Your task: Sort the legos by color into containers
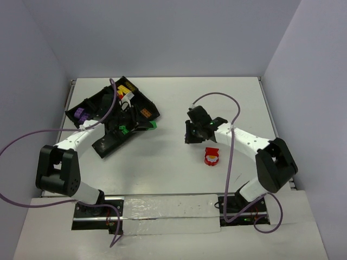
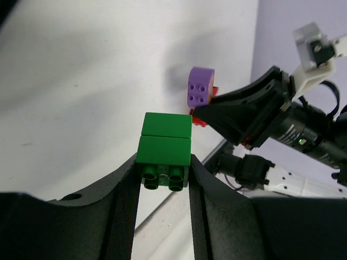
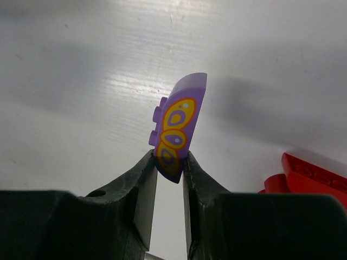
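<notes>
Two grippers pinching: green lego, purple lego.

My left arm and right arm are white shells between chunky black joints. A purple cable runs off each. My fingers are matte black with textured inner strips; a small round hole marks each palm.
</notes>
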Tool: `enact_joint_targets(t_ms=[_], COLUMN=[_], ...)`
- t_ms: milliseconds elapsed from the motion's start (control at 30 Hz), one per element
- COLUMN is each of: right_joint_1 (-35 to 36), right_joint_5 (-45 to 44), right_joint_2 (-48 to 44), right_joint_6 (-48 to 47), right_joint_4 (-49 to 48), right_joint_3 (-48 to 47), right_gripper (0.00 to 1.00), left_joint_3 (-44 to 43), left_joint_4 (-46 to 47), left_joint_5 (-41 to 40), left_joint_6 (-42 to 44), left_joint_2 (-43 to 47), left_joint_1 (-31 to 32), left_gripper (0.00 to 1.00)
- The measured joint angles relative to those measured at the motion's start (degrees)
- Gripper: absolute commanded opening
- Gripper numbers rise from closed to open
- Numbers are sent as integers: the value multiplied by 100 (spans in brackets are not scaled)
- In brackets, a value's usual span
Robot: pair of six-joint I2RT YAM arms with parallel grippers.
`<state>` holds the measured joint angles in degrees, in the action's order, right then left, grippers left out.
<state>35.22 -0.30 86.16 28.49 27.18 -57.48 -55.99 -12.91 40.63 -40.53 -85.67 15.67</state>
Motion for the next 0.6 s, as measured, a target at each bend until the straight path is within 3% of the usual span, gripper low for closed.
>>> enact_joint_targets(t_ms=[67, 200, 300, 433, 600], right_joint_1=[110, 350, 436, 438, 416], right_joint_5=[-30, -101, -107, -137, 50], right_joint_2=[248, 626, 788, 814, 425], right_joint_6=[-34, -40, -60, -46, -138], right_joint_4=[72, 169, 189, 302, 340], right_joint_3=[-22, -37, -37, -99, -381], right_gripper=[12, 57, 71, 71, 63], left_joint_3=[-40, -119, -166, -349, -472], left_joint_4=[-257, -753, -996, -1267, -1294], left_joint_5=[-220, -615, -740, -770, -335], left_joint_6=[86, 260, 379, 547, 771], left_joint_2=[0, 3, 35, 57, 57], left_joint_1=[-61, -82, -82, -82, -84], left_gripper=[0, 0, 0, 0, 0])
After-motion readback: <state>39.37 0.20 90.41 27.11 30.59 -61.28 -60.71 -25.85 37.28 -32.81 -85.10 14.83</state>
